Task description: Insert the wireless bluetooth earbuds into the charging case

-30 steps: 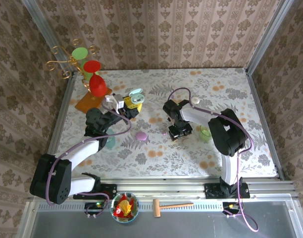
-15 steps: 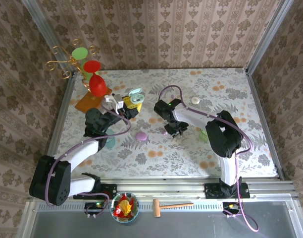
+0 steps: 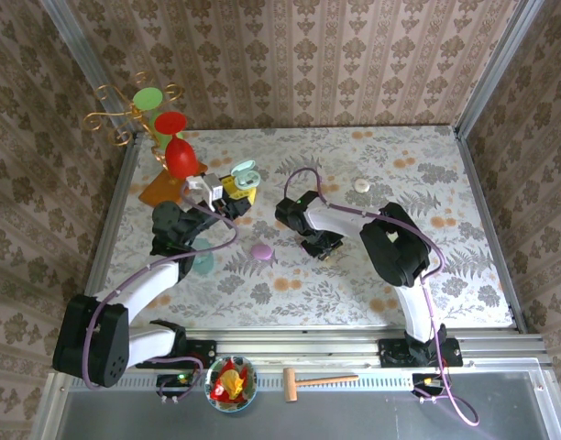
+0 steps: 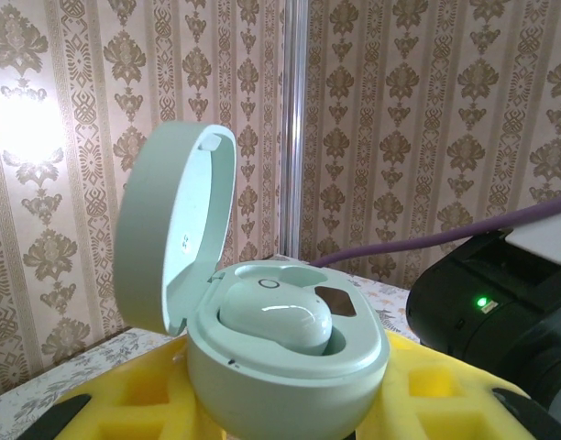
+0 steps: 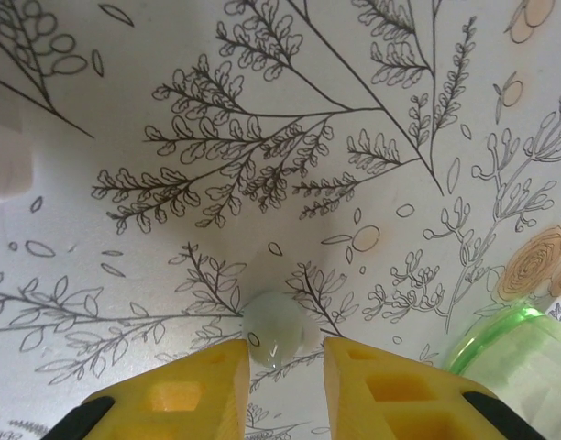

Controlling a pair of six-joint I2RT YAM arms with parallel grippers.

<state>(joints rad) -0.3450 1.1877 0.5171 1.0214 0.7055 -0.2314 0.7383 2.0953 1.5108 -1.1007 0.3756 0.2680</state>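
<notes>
- The left jaws clamp the open case (image 4: 290, 367), base cut off, one earbud (image 4: 276, 323) inside.
- The right jaws flank the pale earbud (image 5: 273, 337) on the bench (image 5: 262, 137); gripping or not, cannot tell.

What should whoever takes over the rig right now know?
Left gripper: shut on the open case, lid up, with a seated bud inside.
Right gripper: down at the table, fingertips on either side of the pale bud; a firm grip is not certain.
Done: one bud in.
Left: secure the pale bud, carry it to the case, seat it beside the first.
</notes>
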